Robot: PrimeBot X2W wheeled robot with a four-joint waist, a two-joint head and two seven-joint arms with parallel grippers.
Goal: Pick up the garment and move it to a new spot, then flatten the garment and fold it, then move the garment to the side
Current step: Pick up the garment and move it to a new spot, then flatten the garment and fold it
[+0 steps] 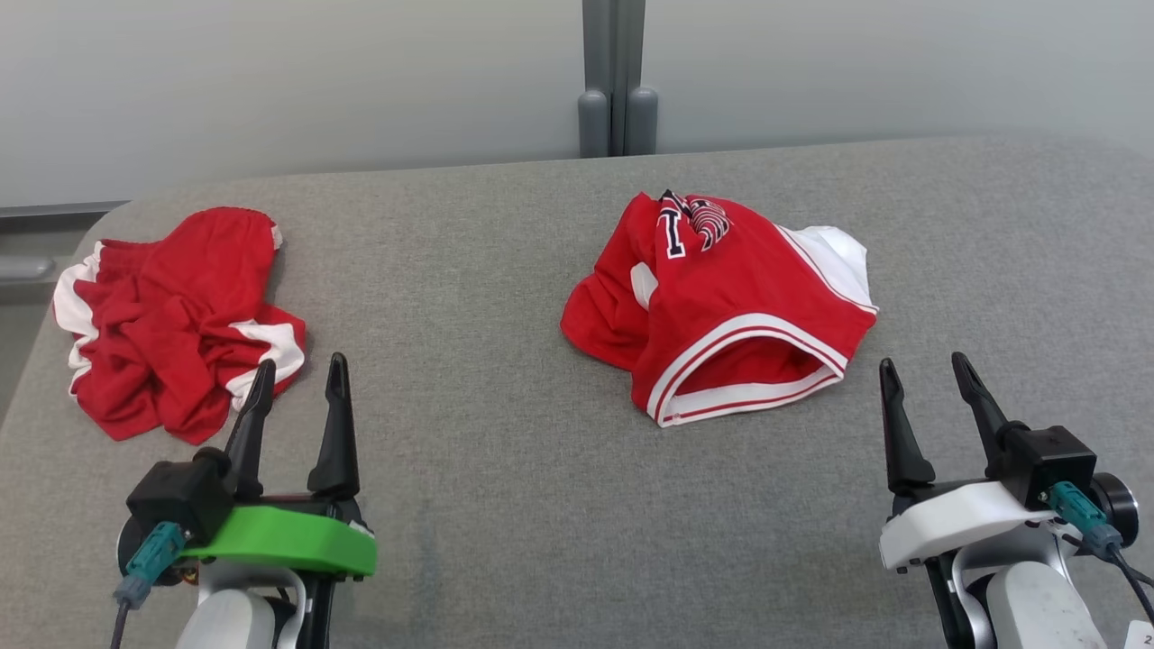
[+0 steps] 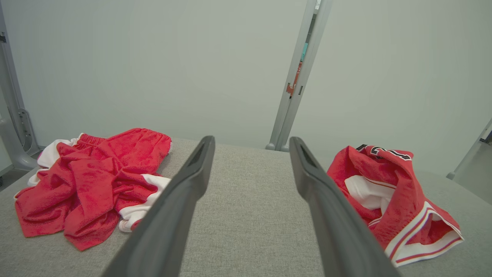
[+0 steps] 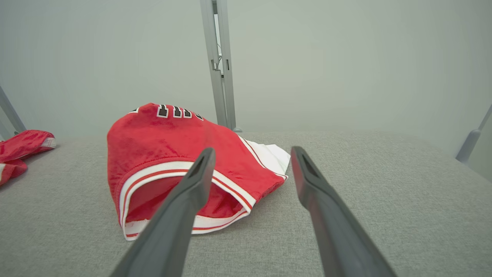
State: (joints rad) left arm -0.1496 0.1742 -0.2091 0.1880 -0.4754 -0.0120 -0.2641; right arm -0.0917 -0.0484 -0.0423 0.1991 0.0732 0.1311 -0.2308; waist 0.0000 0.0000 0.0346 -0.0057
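Note:
Two red garments lie on the grey padded table (image 1: 505, 469). A crumpled red garment with white side panels (image 1: 171, 315) (image 2: 88, 181) sits at the left, just beyond and left of my left gripper (image 1: 302, 362) (image 2: 251, 139). That gripper is open and empty, its left finger (image 1: 252, 415) overlapping the cloth's near edge in the head view. A red jersey-style garment with white-striped trim and black lettering (image 1: 721, 306) (image 3: 173, 154) (image 2: 396, 192) lies bunched at centre right. My right gripper (image 1: 924, 361) (image 3: 252, 149) stands open and empty just to the near right of it.
A pale wall with a grey vertical post (image 1: 616, 81) stands behind the table's far edge. The table's left edge (image 1: 36, 351) drops off close to the crumpled garment. Bare grey surface lies between the two garments and in front of both grippers.

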